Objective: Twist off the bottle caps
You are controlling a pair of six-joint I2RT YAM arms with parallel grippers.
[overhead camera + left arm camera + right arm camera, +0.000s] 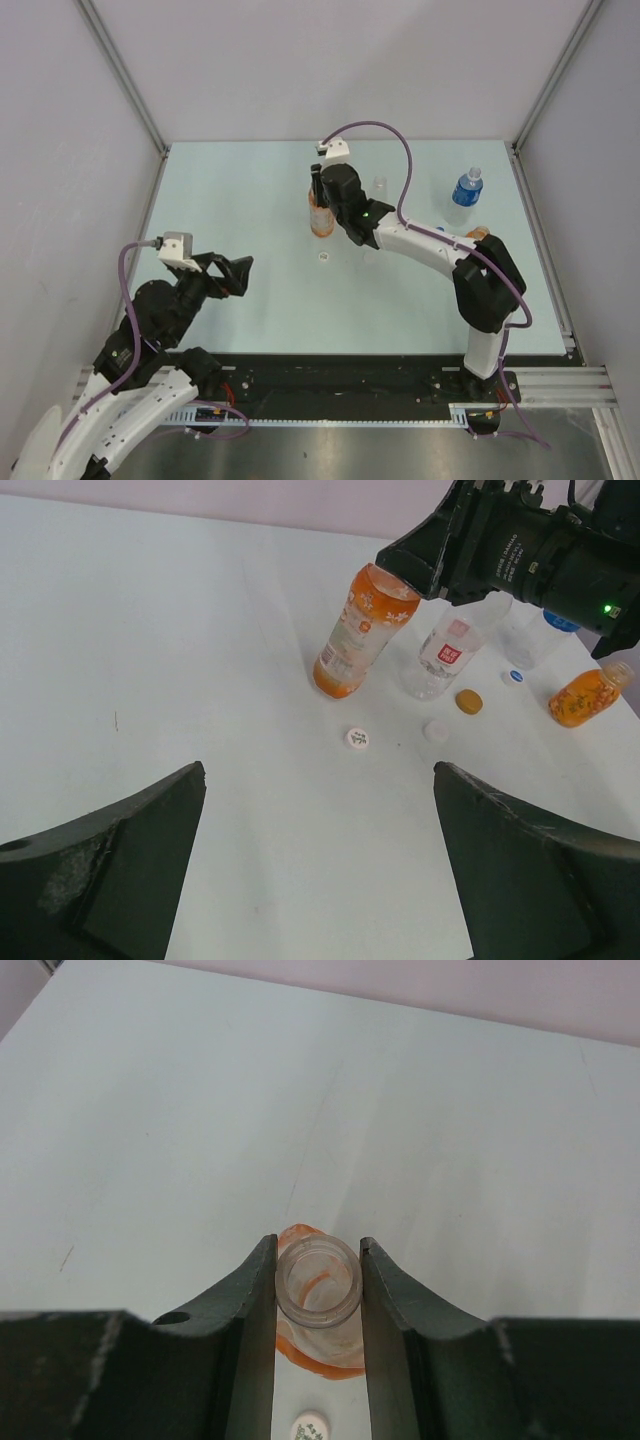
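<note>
Orange drink bottle, middle of table, neck bare, pinched by right gripper. White cap loose beside base. Risk: jerky release tips bottle, drink spills. Left gripper spread wide, near left edge.

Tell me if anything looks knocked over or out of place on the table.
Yes: the small orange bottle lies on its side on the right of the table, and I see no spill around it.

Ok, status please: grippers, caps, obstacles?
Left gripper open, empty. Right gripper shut on orange drink bottle, neck uncapped. White cap on table beside it. No obstruction.
</note>
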